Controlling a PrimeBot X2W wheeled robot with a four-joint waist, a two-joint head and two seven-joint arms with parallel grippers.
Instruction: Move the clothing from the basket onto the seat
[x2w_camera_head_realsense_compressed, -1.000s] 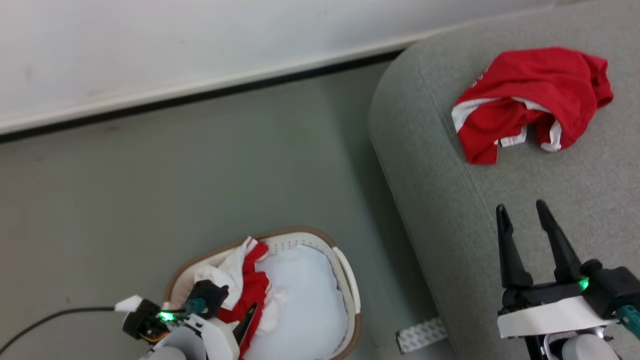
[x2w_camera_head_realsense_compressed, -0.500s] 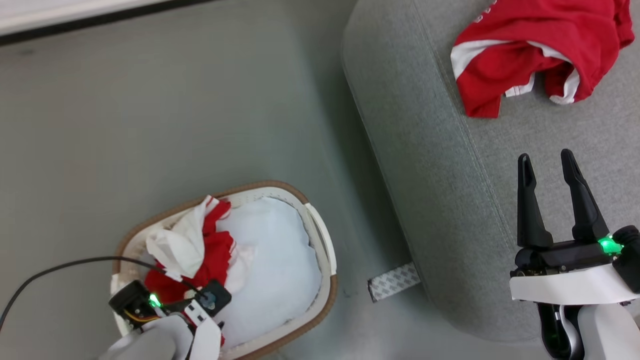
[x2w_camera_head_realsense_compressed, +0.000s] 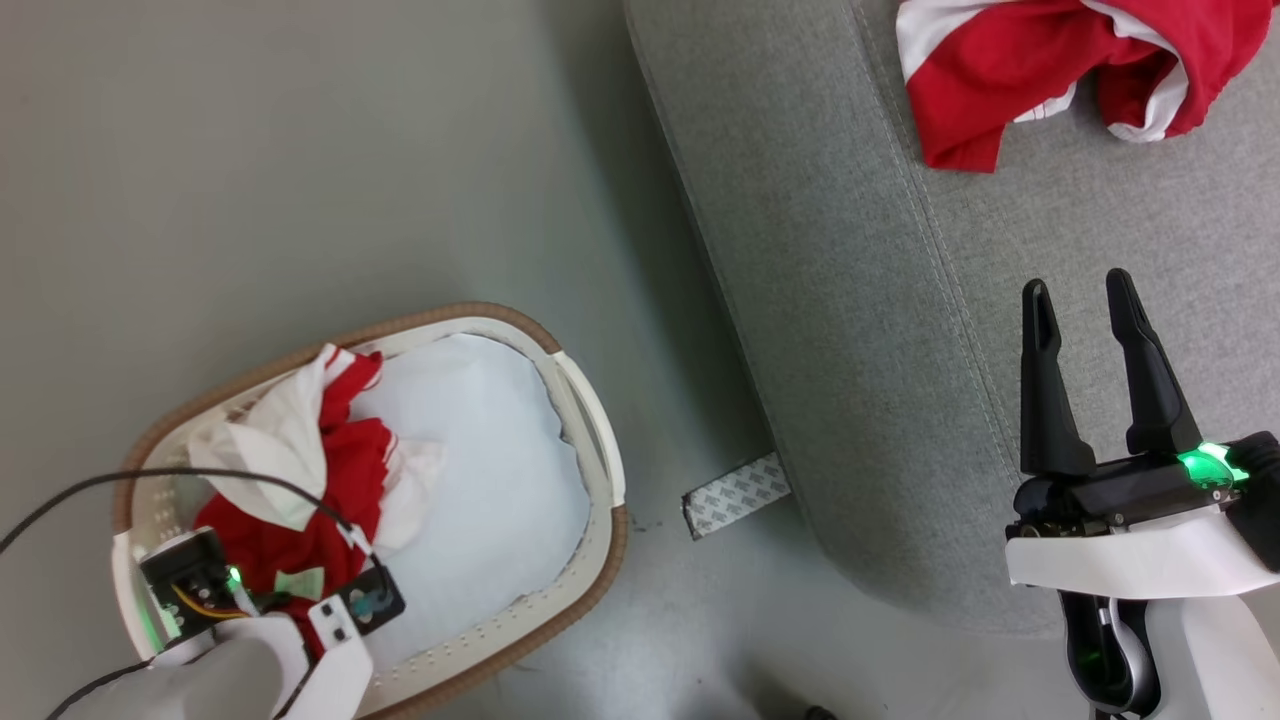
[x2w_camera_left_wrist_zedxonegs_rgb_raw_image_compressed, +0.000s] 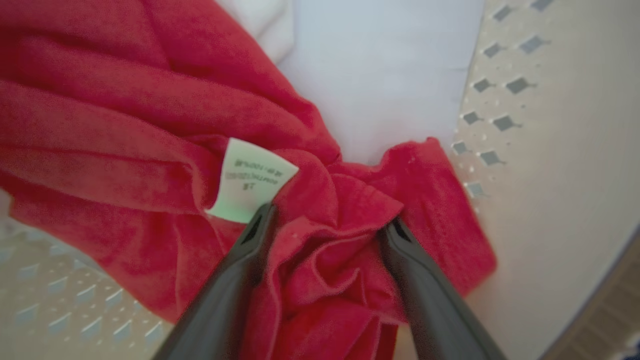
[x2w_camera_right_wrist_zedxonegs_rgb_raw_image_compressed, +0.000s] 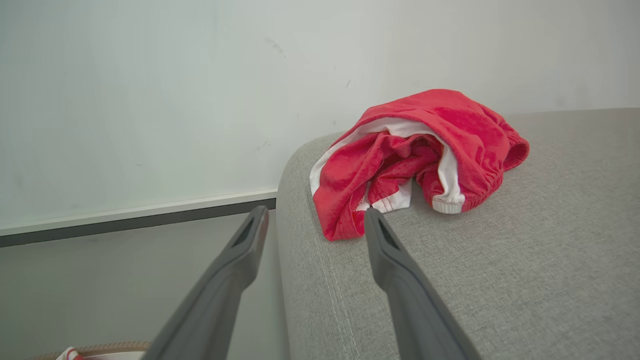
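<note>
My left pincer (x2w_camera_left_wrist_zedxonegs_rgb_raw_image_compressed: 327, 225) is down in the oval cream plastic basket (x2w_camera_head_realsense_compressed: 590, 440), jaws wide, straddling a bunched ridge of the soft red garment (x2w_camera_left_wrist_zedxonegs_rgb_raw_image_compressed: 125, 115). Nothing is gripped yet, and through the blur I think the tips are touching. Right pincer (x2w_camera_head_realsense_compressed: 1080, 290) hangs open and empty over the grey fabric seat (x2w_camera_head_realsense_compressed: 850, 300), far from the basket.

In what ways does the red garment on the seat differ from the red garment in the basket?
The seat garment lies on the grey seat; the basket garment lies on a white pad in the basket. The open left gripper has its fingers astride a fold of the basket garment; the seat garment is untouched, the open right gripper apart from it. Both are crumpled, red with white trim.
</note>
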